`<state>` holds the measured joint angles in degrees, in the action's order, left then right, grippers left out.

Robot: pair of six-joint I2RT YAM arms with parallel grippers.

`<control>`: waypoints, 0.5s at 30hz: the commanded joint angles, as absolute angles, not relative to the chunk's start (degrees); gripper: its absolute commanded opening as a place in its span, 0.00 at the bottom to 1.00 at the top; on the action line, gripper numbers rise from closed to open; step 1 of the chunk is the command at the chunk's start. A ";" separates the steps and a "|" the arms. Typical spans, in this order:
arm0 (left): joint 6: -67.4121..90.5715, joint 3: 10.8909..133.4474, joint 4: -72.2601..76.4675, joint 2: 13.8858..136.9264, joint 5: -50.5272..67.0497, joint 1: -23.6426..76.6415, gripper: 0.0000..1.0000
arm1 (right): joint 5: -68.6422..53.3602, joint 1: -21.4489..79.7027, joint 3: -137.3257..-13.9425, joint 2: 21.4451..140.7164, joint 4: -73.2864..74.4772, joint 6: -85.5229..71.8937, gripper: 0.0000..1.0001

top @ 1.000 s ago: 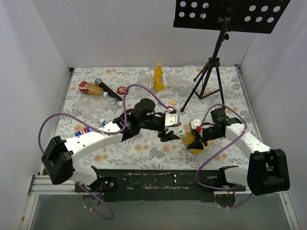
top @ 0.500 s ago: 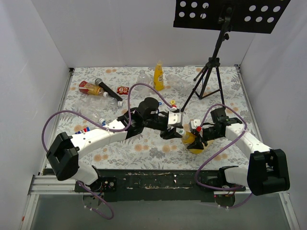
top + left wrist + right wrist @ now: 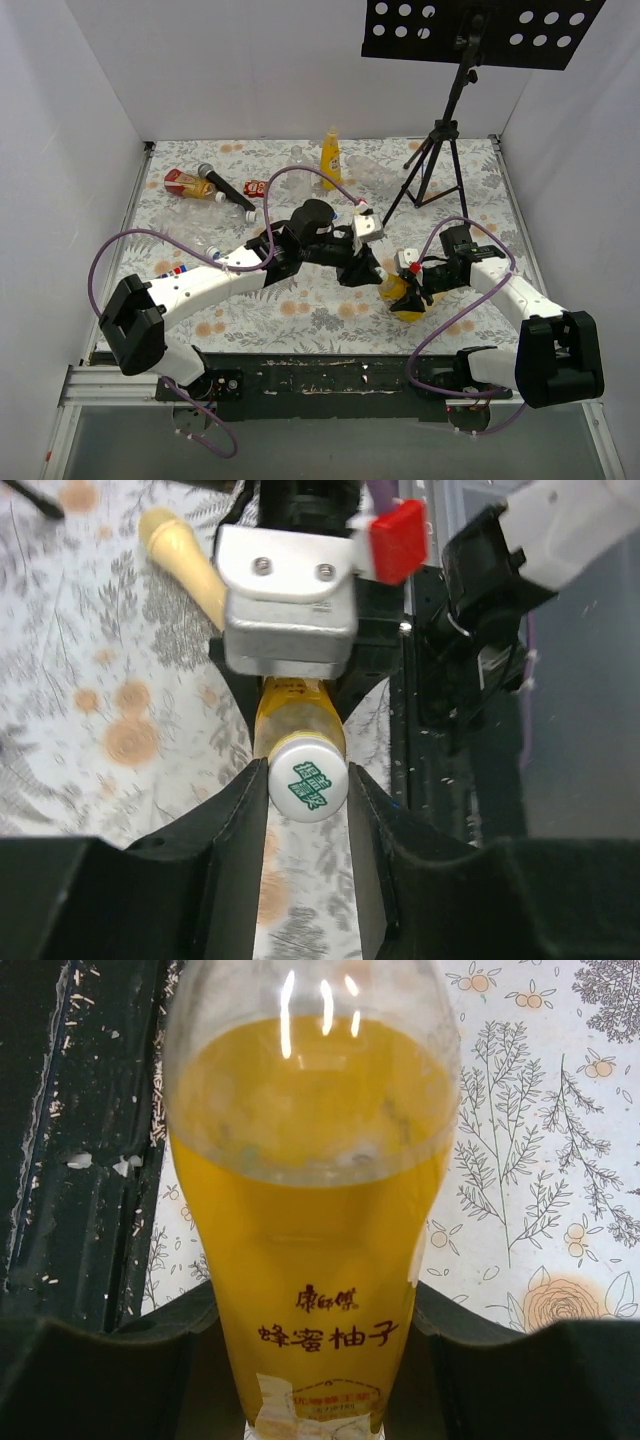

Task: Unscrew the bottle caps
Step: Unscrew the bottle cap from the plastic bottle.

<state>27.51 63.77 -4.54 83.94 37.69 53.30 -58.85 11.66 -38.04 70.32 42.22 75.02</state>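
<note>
Right gripper (image 3: 320,1360) is clamping the slippery, rigid yuzu-drink bottle (image 3: 315,1230) mid-body; left gripper (image 3: 308,790) is pinching its white cap (image 3: 308,788).

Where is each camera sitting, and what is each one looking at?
Top external: high behind the arms, looking down at the flowered table; both arms show, the left gripper and right gripper meeting.
Left wrist: on the left arm, looking along its black fingers at the white printed bottle cap.
Right wrist: on the right arm, facing the orange-yellow plastic bottle between its fingers.
Shared: all three show that bottle.
</note>
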 commanded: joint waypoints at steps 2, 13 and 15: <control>67.16 68.82 -11.85 83.15 23.59 53.35 0.00 | -61.79 11.78 -39.99 69.43 41.57 75.85 0.01; 84.90 75.93 -25.48 85.78 -3.76 64.42 0.00 | -61.35 11.51 -39.73 69.79 41.22 75.50 0.01; 85.43 75.94 -25.75 85.61 -6.49 64.42 0.00 | -61.44 11.51 -39.73 69.70 41.22 75.50 0.01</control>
